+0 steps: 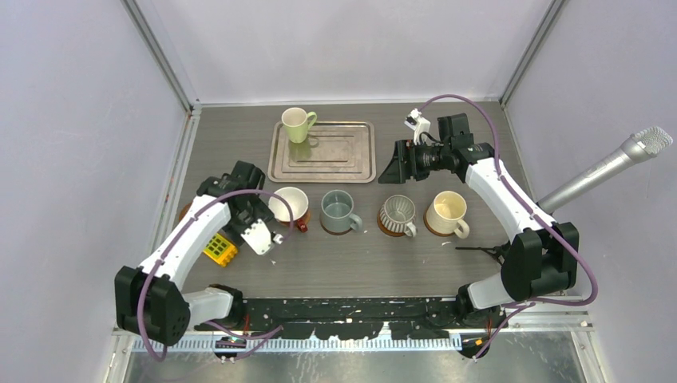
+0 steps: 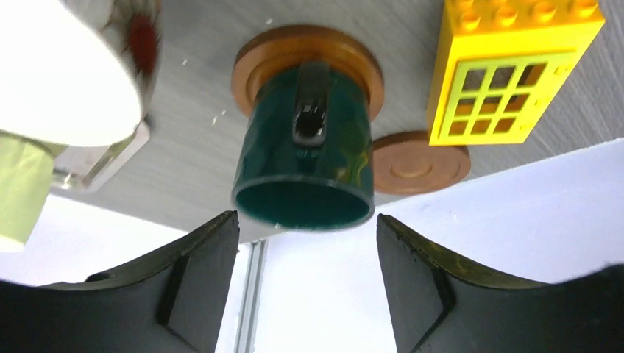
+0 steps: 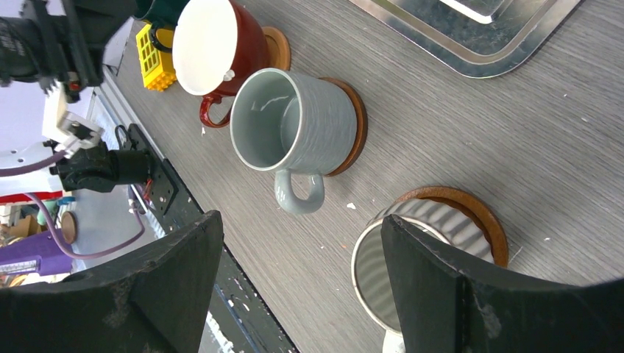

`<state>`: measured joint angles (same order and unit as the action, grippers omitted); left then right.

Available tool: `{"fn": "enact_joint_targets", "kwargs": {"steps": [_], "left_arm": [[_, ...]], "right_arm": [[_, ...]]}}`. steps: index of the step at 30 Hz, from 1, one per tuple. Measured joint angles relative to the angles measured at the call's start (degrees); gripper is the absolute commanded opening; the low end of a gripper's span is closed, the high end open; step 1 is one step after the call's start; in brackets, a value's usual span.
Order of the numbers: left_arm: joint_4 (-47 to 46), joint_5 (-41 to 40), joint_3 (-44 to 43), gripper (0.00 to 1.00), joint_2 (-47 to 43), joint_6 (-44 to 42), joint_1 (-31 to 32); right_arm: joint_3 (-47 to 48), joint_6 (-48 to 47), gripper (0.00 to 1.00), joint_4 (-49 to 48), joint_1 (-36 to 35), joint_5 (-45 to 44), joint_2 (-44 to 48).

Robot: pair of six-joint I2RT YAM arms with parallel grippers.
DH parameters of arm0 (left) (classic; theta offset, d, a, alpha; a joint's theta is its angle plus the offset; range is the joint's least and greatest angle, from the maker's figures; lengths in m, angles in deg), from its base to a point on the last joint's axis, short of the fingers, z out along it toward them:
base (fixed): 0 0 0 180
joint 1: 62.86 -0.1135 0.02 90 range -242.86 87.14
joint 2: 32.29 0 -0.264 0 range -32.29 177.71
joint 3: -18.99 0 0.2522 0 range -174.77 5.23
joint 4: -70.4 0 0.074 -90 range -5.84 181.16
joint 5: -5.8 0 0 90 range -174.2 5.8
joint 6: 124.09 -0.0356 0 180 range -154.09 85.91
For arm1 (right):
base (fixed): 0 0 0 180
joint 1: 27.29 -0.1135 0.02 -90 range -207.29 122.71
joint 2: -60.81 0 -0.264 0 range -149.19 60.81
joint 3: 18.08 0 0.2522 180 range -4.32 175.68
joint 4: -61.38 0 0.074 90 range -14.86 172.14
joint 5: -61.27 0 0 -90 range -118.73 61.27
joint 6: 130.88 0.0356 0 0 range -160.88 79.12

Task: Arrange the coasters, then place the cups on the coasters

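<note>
Left arm, right arm: white tapered link shells, black blocky joint housings and bases. A purple cable loops along each arm. Small white bracket by the right wrist. Left fingers: matte black, broad, curved inner faces, yellowish smear on one edge. Right fingers: black, scuffed, pale flecks.

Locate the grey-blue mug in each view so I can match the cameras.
Top external: grey-blue mug mid-table, second from the left in the visible row of cups.
Left wrist: not in it.
Right wrist: the mug sits centre frame, handle pointing down.
Shared landmark: yellow grid block, top right in left wrist, top left in right wrist.
</note>
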<state>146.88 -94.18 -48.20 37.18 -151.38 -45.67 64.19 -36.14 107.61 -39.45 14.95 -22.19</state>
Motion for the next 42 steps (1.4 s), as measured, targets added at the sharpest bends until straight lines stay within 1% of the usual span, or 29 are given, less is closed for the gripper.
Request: {"fn": "enact_joint_targets", "kwargs": {"steps": [6,9,13,18,21,24,28,30,36,42], "left_arm": [[5.6,1.1,-9.1,0.75,-0.7,1.6,0.0],[7.5,2.6,-18.5,0.76,3.8,5.6,0.2],[7.1,6.0,-34.3,0.77,14.9,13.2,0.8],[4.1,10.7,-49.8,0.79,29.0,23.7,2.4],[2.4,13.2,-60.6,0.79,38.3,30.7,3.9],[0.5,14.5,-70.4,0.8,46.7,37.3,5.3],[-0.7,14.7,-83.2,0.8,57.5,43.9,7.0],[-2.4,14.3,-86.8,0.81,61.6,45.9,7.7],[-10.1,10.9,-86.4,0.81,67.8,47.3,9.0],[-14.4,7.3,-90.1,0.81,73.9,46.0,9.4]], "right_arm": [[0.0,0.0,0.83,0.0,0.0,0.4,0.0],[0.0,0.0,0.83,0.0,0.0,0.6,-0.2],[0.0,0.0,0.83,0.0,0.0,0.6,-0.8],[0.0,0.0,0.83,0.0,0.0,0.6,-0.8],[0.0,0.0,0.83,0.0,0.0,0.6,-0.9],[0.0,0.0,0.83,0.0,0.0,0.6,-1.0],[0.0,0.0,0.83,0.0,0.0,0.5,-1.0],[0.0,0.0,0.83,0.0,0.1,0.6,-1.0],[0.0,0.0,0.83,0.0,0.2,0.5,-1.8],[0.0,0.0,0.83,0.0,0.3,0.6,-2.1]]}}
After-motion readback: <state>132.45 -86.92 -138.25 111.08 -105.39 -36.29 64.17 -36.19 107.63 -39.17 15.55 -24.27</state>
